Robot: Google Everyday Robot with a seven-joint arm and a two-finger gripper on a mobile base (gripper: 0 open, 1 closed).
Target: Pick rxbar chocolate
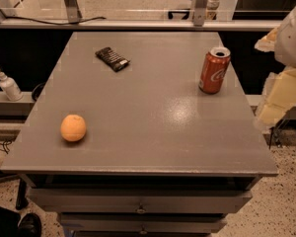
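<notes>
The rxbar chocolate is a small flat dark bar lying at an angle on the far left part of the grey table. A red soda can stands upright at the far right. An orange fruit sits near the front left. My arm's white and cream parts show at the right edge, beside the table, and the gripper is at their lower end, off the table's right side and far from the bar. Nothing is seen in it.
A white pump bottle stands on a ledge left of the table. A rail with metal posts runs behind the table. Drawers are below the front edge.
</notes>
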